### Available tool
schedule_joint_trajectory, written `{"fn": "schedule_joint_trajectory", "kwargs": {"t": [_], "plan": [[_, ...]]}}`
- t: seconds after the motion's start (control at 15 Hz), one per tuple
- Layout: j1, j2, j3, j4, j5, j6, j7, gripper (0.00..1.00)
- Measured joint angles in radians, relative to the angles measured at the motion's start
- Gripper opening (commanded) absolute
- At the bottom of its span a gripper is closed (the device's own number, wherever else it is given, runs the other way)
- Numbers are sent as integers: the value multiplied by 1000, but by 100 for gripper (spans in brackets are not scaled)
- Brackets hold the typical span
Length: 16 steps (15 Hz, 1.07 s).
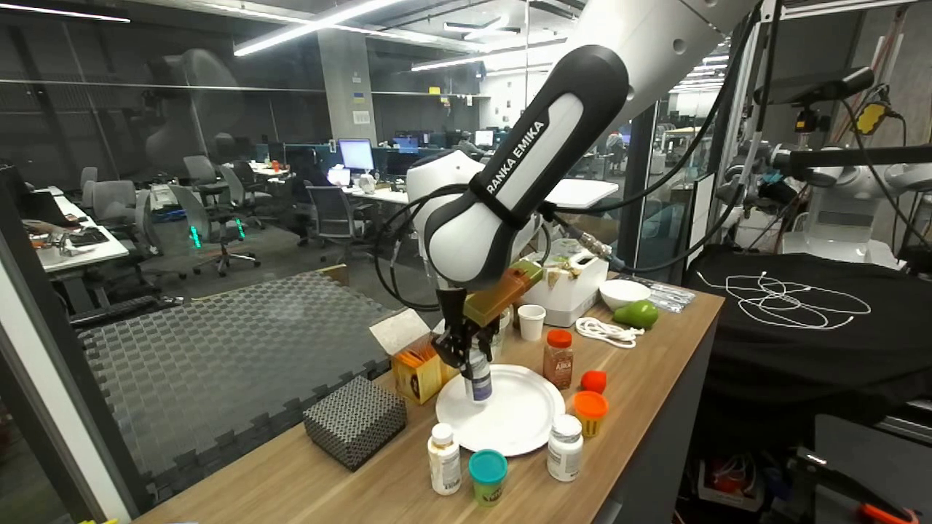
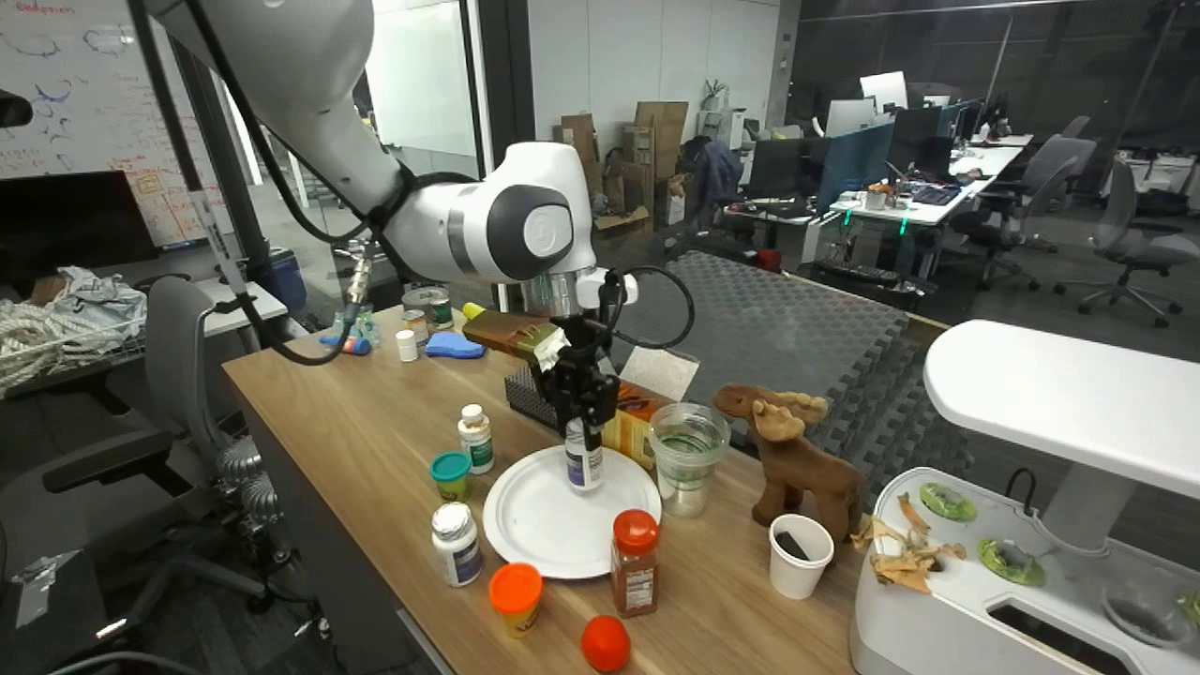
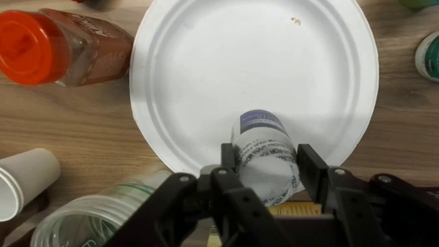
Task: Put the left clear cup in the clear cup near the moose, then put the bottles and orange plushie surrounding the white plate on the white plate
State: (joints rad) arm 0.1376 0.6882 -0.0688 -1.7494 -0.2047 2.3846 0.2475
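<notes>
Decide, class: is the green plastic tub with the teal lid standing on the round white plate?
No, in an exterior view the teal-lidded green tub stands on the wooden table, apart from the round white plate.

Robotics lab in open-plan office space. Lab signs: robot arm [image 1: 542, 149] over a wood-grain worktop [image 1: 641, 378]; another robot [image 1: 837, 218], white, beyond a black drape [image 1: 764, 371]; whiteboard [image 2: 103, 112] with handwriting; interlocking floor mats [image 1: 240, 349]. Office signs: rows of desks [image 2: 996, 159], computer monitors [image 1: 357, 154], chairs [image 1: 331, 209], strip lights [image 1: 313, 28] overhead.
</notes>
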Motion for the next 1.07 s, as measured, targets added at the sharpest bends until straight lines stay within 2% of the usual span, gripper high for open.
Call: {"fn": "schedule_joint_trajectory", "kwargs": {"t": [0.6,0.93,1.0,1.07], "plan": [[-58,26,5,18,155,34,12,24],[-66,58,-7,51,177,38,64,24],[-67,64,-12,59,177,38,76,74],[-67,70,-17,67,177,38,87,75]]}}
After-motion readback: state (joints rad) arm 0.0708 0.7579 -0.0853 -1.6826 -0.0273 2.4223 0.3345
